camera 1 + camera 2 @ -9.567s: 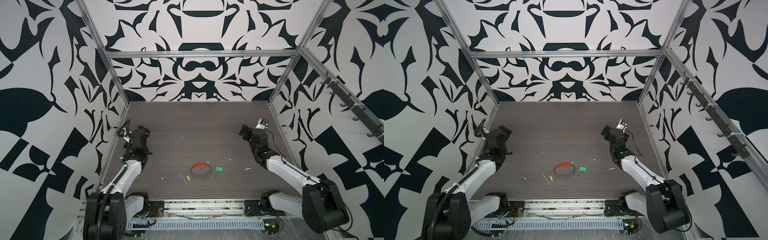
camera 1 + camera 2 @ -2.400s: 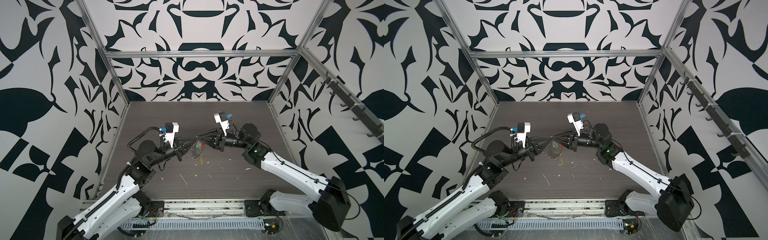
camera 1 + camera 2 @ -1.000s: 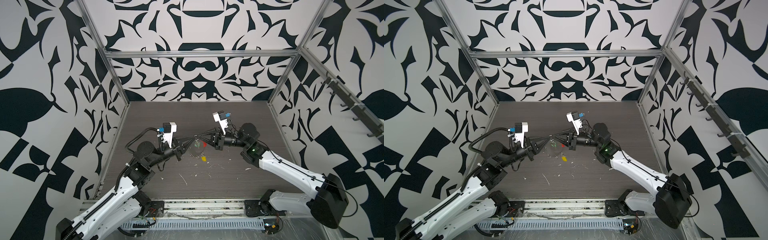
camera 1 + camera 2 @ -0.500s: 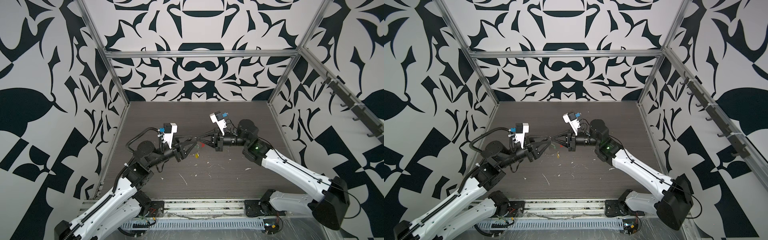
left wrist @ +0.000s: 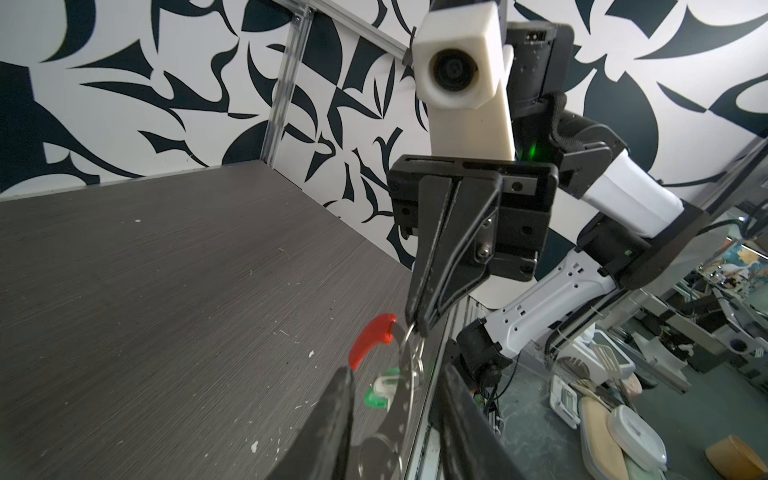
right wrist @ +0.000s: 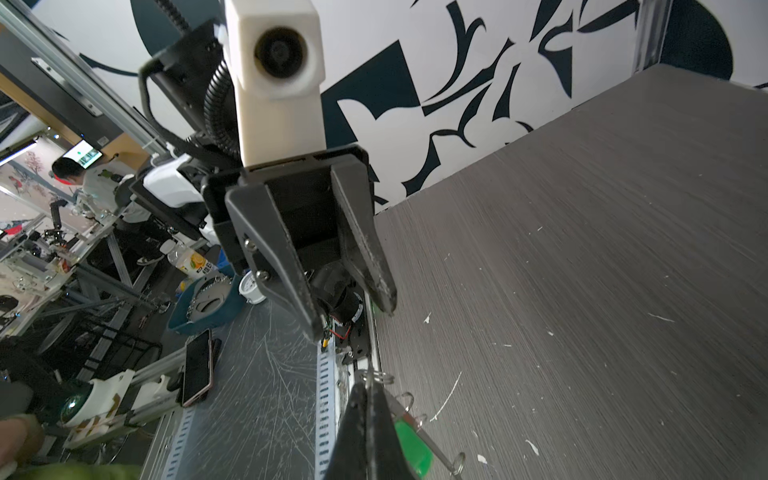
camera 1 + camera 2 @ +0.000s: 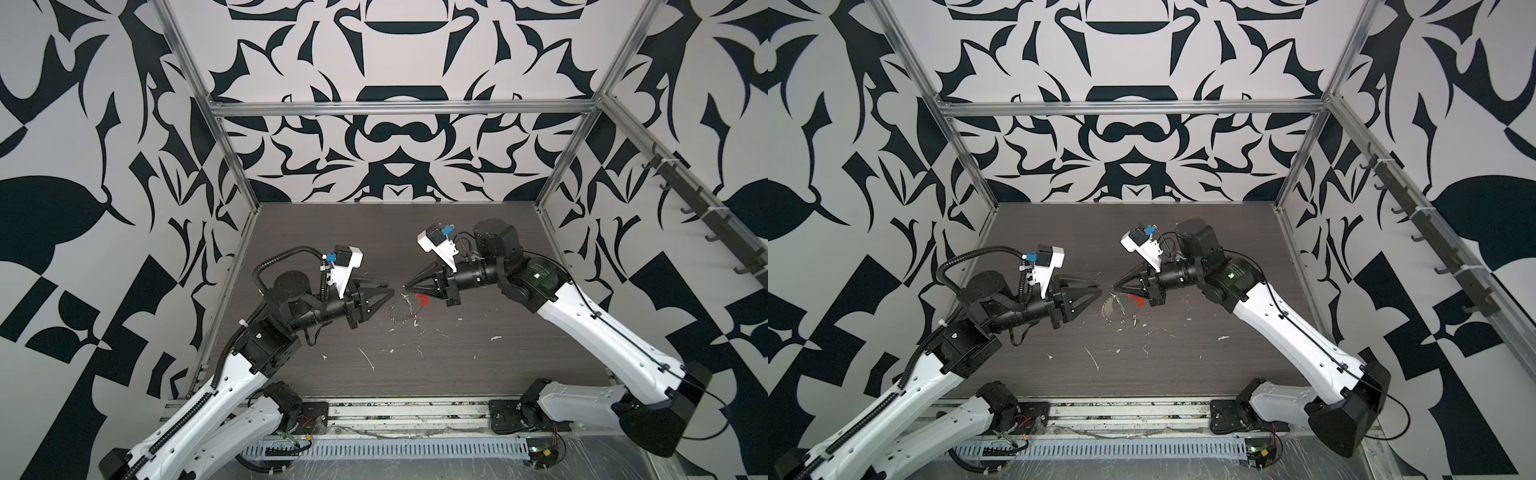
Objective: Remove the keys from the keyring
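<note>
Your left gripper [image 7: 391,288] has just let go. A second ago its jaws were pinched shut at the hoop. Now they stand apart, gripping nothing, with the tips just beside the keyring [image 5: 404,374] rather than on it.

Your right gripper [image 7: 404,286] has just closed. Its jaws are together, clamped on the top of the keyring, which hangs from them in the air over the middle of the tabletop [image 7: 478,365], well apart from every edge. The red sleeve [image 7: 422,300] sits on the arc nearest the right gripper.

The green key [image 5: 379,392] is still strung on the hoop, dangling low, so that one is not off yet.

The yellow key is the open question. A second ago a yellow speck hung below the hoop, and now neither wrist view shows it there. It may have dropped to the tabletop among the pale flecks, but the top views are too small to say. If it has, this release ended one removal and half the job is done.

Either way, only one gripper now holds the hoop, so it is free to swing. Your next left pinch, likely on the hoop, will go better once the hoop settles.
</note>
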Robot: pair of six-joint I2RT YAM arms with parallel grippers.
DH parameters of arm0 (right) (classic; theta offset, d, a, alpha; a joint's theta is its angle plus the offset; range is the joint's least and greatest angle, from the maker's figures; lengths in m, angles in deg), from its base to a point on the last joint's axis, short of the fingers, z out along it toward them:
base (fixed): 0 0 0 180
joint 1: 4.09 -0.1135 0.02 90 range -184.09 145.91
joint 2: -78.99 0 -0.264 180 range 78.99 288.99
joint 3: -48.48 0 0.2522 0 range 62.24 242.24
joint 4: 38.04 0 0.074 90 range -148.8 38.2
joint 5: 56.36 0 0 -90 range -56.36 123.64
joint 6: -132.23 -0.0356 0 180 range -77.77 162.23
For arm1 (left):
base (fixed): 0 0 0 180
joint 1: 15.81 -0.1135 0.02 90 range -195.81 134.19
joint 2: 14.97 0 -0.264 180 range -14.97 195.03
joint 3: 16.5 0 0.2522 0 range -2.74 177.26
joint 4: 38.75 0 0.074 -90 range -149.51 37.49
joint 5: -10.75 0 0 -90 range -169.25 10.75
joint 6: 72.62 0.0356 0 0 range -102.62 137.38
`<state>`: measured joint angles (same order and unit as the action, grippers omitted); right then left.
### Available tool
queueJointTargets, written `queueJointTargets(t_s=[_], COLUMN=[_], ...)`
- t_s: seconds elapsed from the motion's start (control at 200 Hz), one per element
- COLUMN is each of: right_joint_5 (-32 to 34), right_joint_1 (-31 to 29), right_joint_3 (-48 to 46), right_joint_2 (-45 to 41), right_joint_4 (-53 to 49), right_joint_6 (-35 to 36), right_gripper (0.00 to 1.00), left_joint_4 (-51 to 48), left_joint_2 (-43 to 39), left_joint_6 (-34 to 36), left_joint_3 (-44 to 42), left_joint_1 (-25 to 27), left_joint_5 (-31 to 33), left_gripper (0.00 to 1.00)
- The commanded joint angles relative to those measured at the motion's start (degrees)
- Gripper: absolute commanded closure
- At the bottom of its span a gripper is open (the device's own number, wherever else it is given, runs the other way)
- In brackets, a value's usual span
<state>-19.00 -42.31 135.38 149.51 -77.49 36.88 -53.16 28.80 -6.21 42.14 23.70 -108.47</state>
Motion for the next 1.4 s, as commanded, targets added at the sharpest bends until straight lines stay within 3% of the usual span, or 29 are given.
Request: queueJointTargets(t_s=[0.0, 0.58, 0.785, 0.865, 1.035, 1.195, 1.395], right_joint_5=[-2.7, -4.1, -4.0, -3.9, -2.0, 3.3, 6.7], right_joint_1=[0.2, 0.2, 0.2, 0.2, 0.2, 0.1, 0.0], right_joint_3=[2.5, 3.3, 3.2, 2.8, 1.0, -5.9, -15.4], right_joint_2=[0.4, 0.7, 0.9, 0.8, 0.2, -4.9, -9.1], right_joint_4=[-4.1, -3.5, -2.2, -1.4, 2.9, 18.0, 40.1], right_joint_6=[4.5, 4.6, 3.6, 2.8, -1.2, -11.0, -23.8], right_gripper=[1.0, 1.0, 1.0, 1.0, 1.0, 0.67, 0.6], left_joint_4=[-2.5, -1.1, 0.2, 0.7, 3.7, 10.6, 17.7], left_joint_2=[1.6, 6.5, 6.7, 6.5, 4.9, 1.1, -3.6], left_joint_6=[1.5, 0.7, 0.1, -0.3, -1.8, -4.7, -6.2], left_joint_3=[2.4, 3.3, 3.1, 2.8, 1.2, -3.0, -7.4], left_joint_1=[0.1, 0.1, 0.1, 0.1, 0.1, 0.2, 0.4], left_joint_5=[-4.0, -9.8, -10.5, -10.3, -5.9, 2.3, 9.7], left_gripper=[0.64, 0.8, 0.91, 1.0, 1.0, 1.0, 1.0])
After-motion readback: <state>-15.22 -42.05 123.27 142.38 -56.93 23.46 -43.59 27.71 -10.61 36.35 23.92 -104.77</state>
